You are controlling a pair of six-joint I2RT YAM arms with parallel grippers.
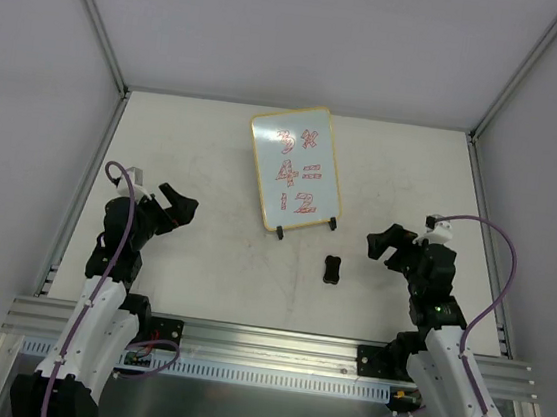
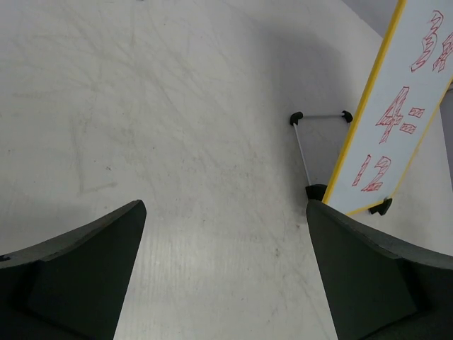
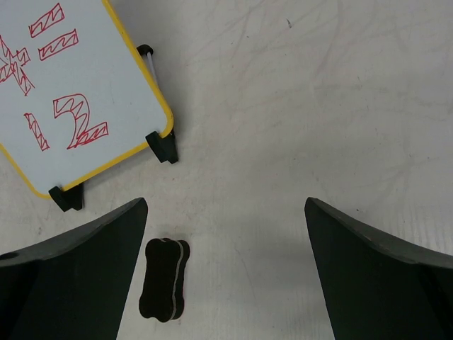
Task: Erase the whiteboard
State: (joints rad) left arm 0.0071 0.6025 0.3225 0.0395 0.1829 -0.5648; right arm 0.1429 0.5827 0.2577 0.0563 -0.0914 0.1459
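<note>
Although close to the whiteboard, the black eraser lies flat on the desk, apart from the board's near right foot and left of the right gripper. Whiteboard: mid-desk toward the far edge, propped on clip feet, leaning back. Its long axis runs far-to-near, with the red-marked face toward the near edge. Left gripper: jaws wide, empty. Right gripper: jaws wide, empty.

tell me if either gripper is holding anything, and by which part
Nothing is held. The left gripper and right gripper are both open and empty; the small black bone-shaped eraser block lies untouched, and the yellow-framed white whiteboard stands free.
</note>
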